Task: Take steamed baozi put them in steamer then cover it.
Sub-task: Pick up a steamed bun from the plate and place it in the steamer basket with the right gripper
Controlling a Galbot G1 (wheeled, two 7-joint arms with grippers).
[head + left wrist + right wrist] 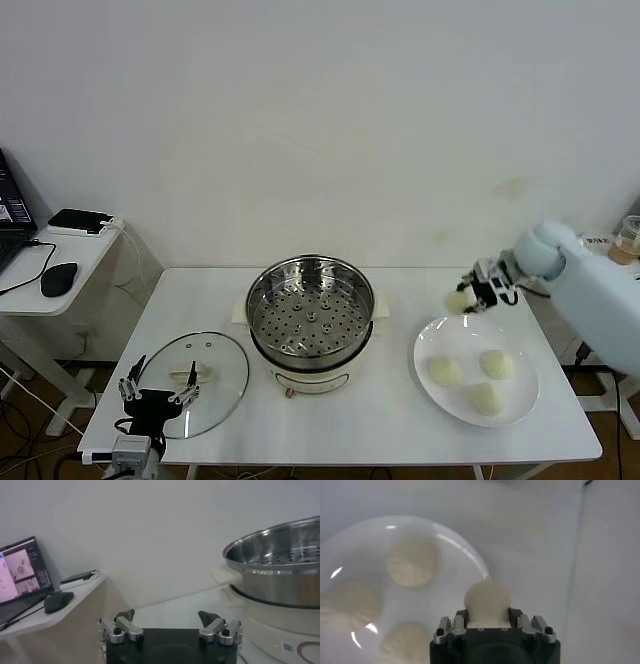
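No lettering can be read anywhere. The small white sticker [286, 646] on the cream-white steamer base [280, 630], at about 4 o'clock in the left wrist view, perhaps carries print, too small to tell.

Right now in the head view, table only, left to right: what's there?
Left gripper open over the glass lid → steamer → plate holding three buns, with the right gripper shut on a fourth bun above its far edge.

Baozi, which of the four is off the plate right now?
The baozi gripped in the right hand, held up above the plate's far left edge. The other three lie on the plate.
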